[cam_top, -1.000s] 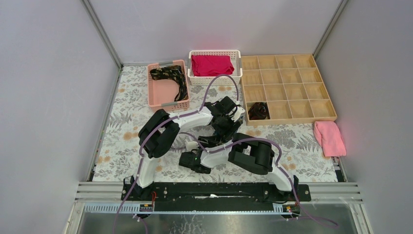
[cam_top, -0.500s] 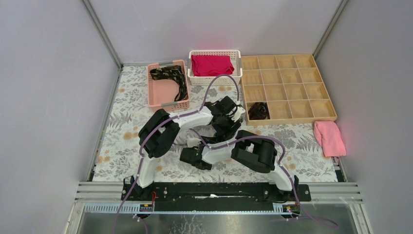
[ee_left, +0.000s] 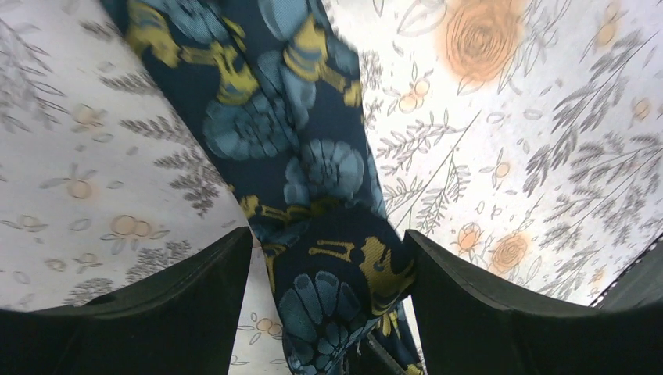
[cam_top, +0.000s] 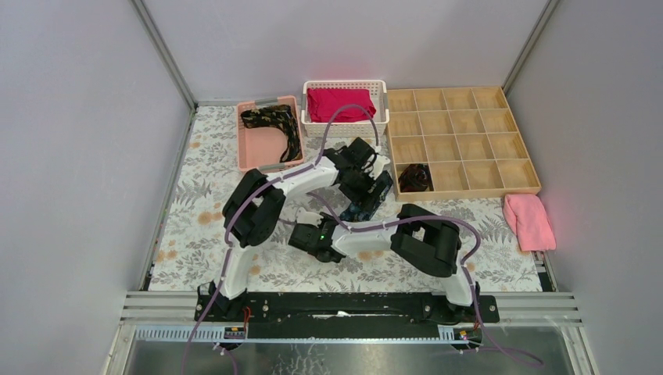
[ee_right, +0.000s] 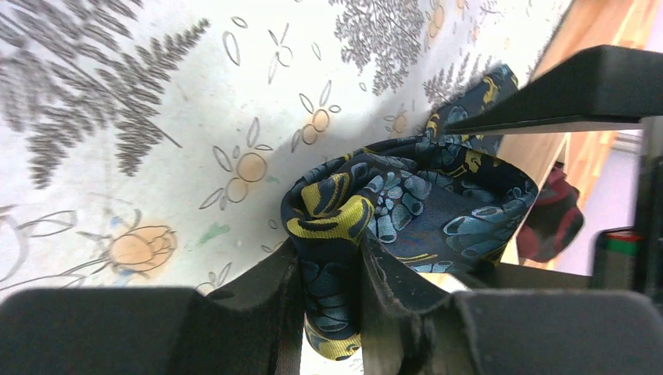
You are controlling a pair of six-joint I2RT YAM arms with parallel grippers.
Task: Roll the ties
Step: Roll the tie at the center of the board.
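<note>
Item: one blue-floral tie, on the table by the wooden tray's near-left corner, which I judge soft, light and slippery; right gripper pinching its folded end, the best hold; left gripper straddling it unclenched.

Woven cloth tie, smooth with slight sheen; table cover matt, printed; divided tray bare wood; pink basket and white basket plastic.

The top camera looks down from above and behind the arms onto the whole table. Both wrist cameras sit very near the tabletop, facing it at a slant, and both take in the same blue tie.
</note>
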